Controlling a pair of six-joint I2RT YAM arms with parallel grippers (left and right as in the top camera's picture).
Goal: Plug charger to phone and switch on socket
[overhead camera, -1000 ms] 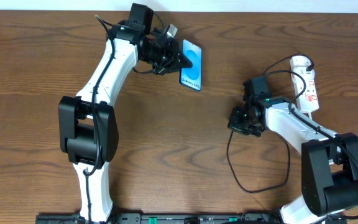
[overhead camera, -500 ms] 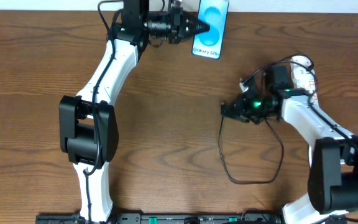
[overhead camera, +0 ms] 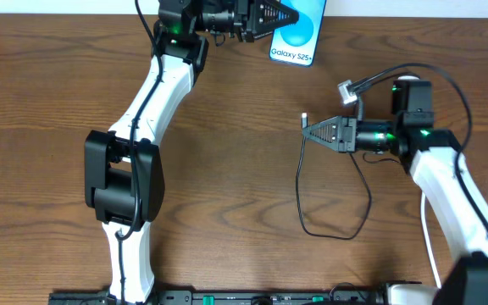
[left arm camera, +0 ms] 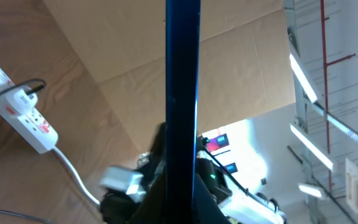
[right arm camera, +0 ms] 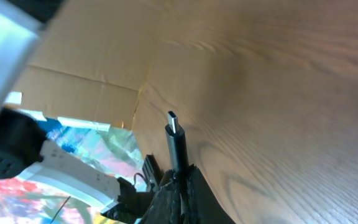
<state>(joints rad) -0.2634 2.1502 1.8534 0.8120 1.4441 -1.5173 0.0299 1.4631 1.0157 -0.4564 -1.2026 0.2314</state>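
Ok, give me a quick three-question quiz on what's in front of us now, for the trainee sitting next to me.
1. Short answer: what is the right gripper shut on?
2. True or false: the charger is plugged into the phone.
3. The phone is: A) lying flat, untouched; B) clamped in the left gripper; C) held by both grippers.
Key: 1. the charger, just behind its connector tip; 2. false; 3. B.
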